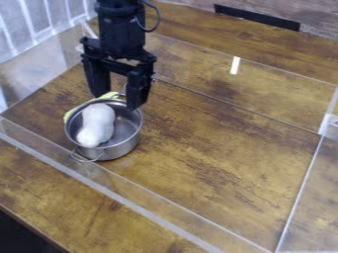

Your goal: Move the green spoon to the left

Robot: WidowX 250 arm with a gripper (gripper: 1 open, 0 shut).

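A long piece of the green spoon (113,97) shows, a yellow-green strip lying along the far left rim of the steel pot (122,143). The rest of it is hidden behind the gripper. My black gripper (115,93) hangs straight down over that spot, open, with one finger on each side of the spoon's visible piece. Nothing is clamped between the fingers (138,91). Whether the fingertips touch the table or the pot rim I cannot tell.
A white lump (93,124) lies inside the pot. The wooden table (211,148) carries clear acrylic walls along the front (158,212) and right side (306,188). White slats (27,25) stand at the back left.
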